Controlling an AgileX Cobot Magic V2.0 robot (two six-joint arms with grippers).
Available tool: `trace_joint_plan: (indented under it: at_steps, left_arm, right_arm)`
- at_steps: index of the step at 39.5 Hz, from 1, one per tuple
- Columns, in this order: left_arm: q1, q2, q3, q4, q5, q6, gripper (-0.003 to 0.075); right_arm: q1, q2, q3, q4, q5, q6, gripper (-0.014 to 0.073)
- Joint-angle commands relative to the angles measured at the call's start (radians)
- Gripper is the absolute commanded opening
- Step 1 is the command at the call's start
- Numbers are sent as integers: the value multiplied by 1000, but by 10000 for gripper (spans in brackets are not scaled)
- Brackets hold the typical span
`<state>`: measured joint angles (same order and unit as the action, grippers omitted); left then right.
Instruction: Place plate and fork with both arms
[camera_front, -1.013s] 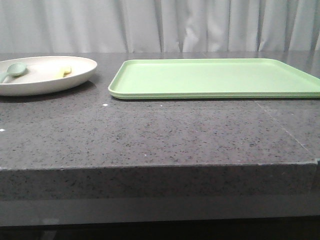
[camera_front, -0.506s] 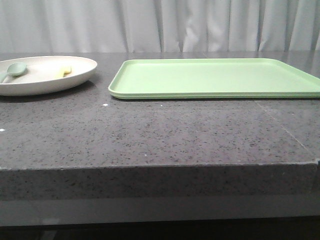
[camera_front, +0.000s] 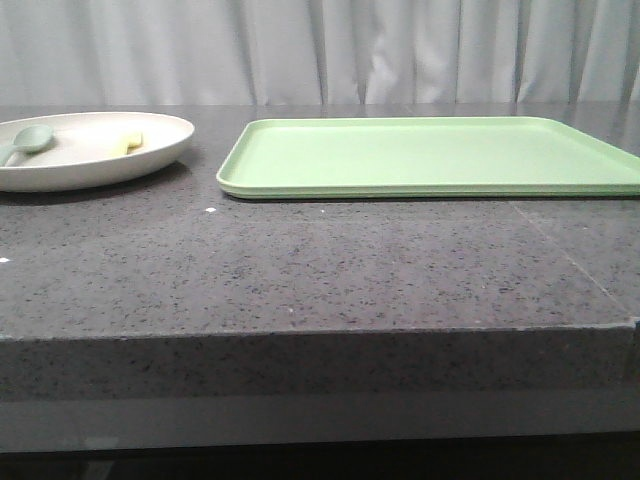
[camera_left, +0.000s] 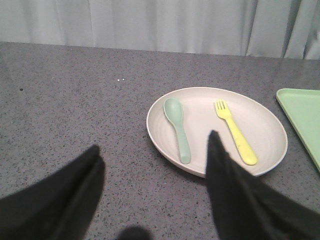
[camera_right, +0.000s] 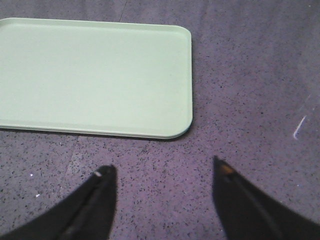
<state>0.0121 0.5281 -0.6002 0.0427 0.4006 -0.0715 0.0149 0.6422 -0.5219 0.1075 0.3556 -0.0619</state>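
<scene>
Left wrist view best shows fork (camera_left: 236, 131) beside spoon (camera_left: 178, 127) in plate (camera_left: 167, 152); tray (camera_front: 430, 155) at plate's 3 o'clock; left gripper (camera_left: 152, 160) and right gripper (camera_right: 162, 172) both spread wide, holding nothing.

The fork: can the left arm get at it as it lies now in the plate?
Probably yes. The fork lies uncovered in the plate, apart from the spoon, and the open left gripper is still well away from the plate.

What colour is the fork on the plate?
Pale yellow. The fork shows best in the left wrist view, lying in the plate beside the spoon.
</scene>
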Motion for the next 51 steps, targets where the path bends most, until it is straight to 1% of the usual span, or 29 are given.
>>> trace_joint_plan:
  at_steps: [1,11,18,23,26,31,34,37,40,45,47,51]
  left_arm:
    - [-7,9,-35,9,-77,-1,632]
    - [-7,9,-35,6,-79,-1,630]
    - [-7,17,-37,-48,-93,-3,630]
    - [1,81,-94,-43,17,-8,630]
    - [15,154,-144,-28,75,-8,630]
    - [73,310,-244,-29,158,-8,630]
    - [118,429,-316,-50,236,-8,630]
    - [164,528,-385,-100,296,8,630]
    - [199,611,-445,-190,342,77,630]
    - [259,736,-539,-421,408,242,630]
    - [289,796,-576,-541,434,313,630]
    - [321,886,-645,-660,471,353,630]
  right_arm:
    - [0,6,-37,2,-73,-4,665]
    - [0,6,-37,2,-73,-4,654]
    - [0,6,-37,2,-73,-4,654]
    - [0,6,-37,2,-73,-4,654]
    - [0,6,-37,2,-73,-4,654]
    - [0,6,-37,2,-73,-4,654]
    - [0,6,-37,2,-73,-4,654]
    - [0,6,-37,2,-73,-4,654]
    - [0,6,-37,2,-73,-4,654]
    - [0,6,-37,2,-73,-4,654]
    - [0,6,-37,2,-73,-4,654]
    - [0,6,-37,2,-73,-4,654]
